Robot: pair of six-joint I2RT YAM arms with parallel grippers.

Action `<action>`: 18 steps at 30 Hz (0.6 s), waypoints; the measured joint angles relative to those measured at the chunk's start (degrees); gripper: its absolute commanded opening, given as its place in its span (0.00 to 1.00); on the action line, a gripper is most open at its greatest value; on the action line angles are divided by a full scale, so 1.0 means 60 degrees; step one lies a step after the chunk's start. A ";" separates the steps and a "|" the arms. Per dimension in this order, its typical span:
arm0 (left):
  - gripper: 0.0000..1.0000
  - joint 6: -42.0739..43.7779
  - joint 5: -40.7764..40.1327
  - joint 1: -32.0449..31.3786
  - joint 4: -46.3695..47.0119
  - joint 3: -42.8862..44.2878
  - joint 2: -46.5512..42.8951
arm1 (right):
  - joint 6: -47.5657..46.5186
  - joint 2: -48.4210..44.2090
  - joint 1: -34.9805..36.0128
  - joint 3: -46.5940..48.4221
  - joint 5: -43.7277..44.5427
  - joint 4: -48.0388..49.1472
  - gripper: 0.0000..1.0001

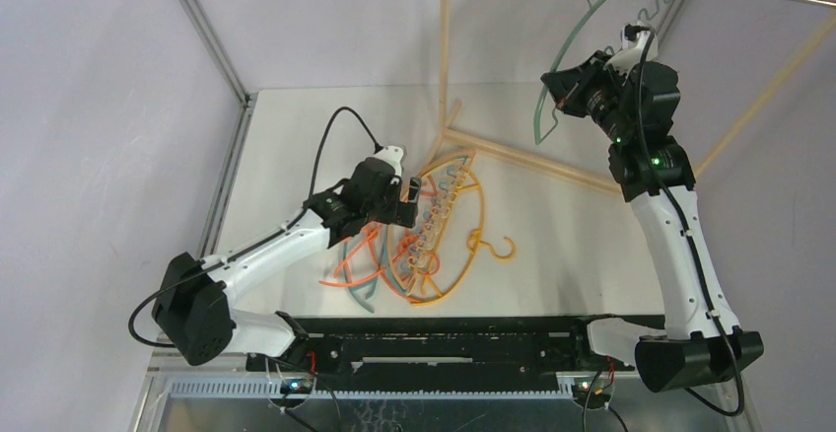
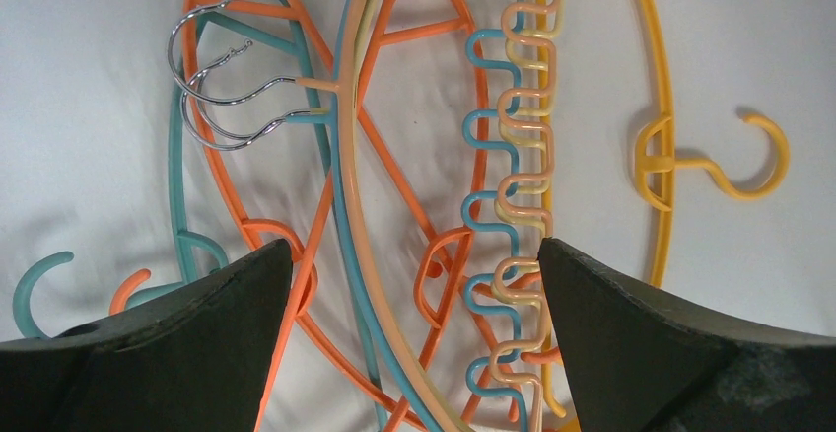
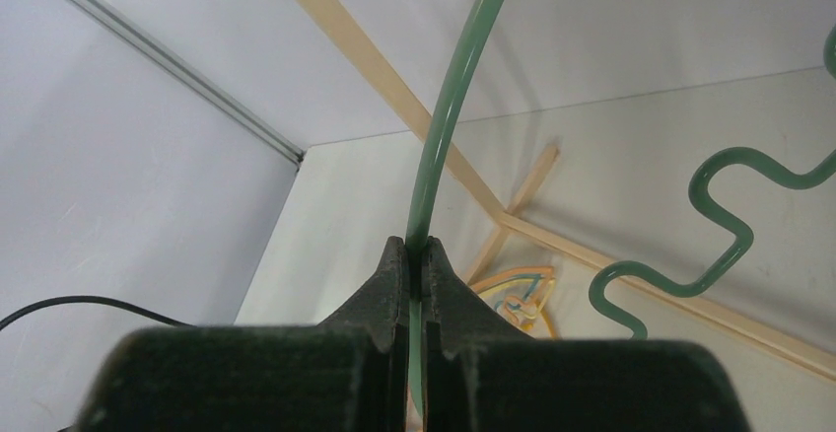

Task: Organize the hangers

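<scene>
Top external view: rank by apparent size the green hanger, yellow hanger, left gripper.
1. green hanger, though it is raised nearer the camera, so true size is unsure
2. yellow hanger
3. left gripper

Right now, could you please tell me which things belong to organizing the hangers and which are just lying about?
Job: green hanger in the shut right gripper; hanger pile under the open left gripper; yellow hanger; wooden poles of the rack.
Lying about: black cable.

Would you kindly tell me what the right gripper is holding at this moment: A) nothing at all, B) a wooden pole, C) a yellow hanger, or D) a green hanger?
D: the right gripper is shut on the curved bar of the green hanger.
</scene>
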 measured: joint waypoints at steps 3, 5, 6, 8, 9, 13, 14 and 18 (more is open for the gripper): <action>1.00 0.0000 0.0011 0.0000 0.0022 0.0000 0.0164 | 0.0000 -0.0015 0.0084 0.0033 -0.0015 -0.0044 0.00; 1.00 0.0000 0.0022 0.0000 0.0044 0.0000 0.0251 | 0.0000 -0.0044 0.0182 0.0033 -0.0004 -0.0069 0.00; 1.00 0.0004 0.0033 0.0000 0.0055 0.0000 0.0291 | 0.0004 -0.0080 0.0248 0.0022 0.0015 -0.0087 0.00; 1.00 0.0000 0.0066 0.0000 0.0058 0.0022 0.0361 | 0.0004 -0.0215 0.0372 -0.0051 0.0022 -0.0120 0.00; 0.99 0.0004 0.0076 0.0000 0.0073 0.0040 0.0393 | 0.0000 -0.0324 0.0455 -0.0102 0.0025 -0.0138 0.00; 1.00 0.0004 0.0149 0.0000 0.0109 0.0142 0.0484 | -0.0022 -0.0594 0.0572 -0.0113 0.0029 -0.0157 0.00; 1.00 0.0004 0.0164 0.0000 0.0113 0.0164 0.0488 | -0.0036 -0.0619 0.0568 -0.0113 0.0025 -0.0146 0.00; 1.00 0.0007 0.0208 0.0000 0.0157 0.0237 0.0492 | -0.0091 -0.0550 0.0357 -0.0062 0.0069 -0.0106 0.00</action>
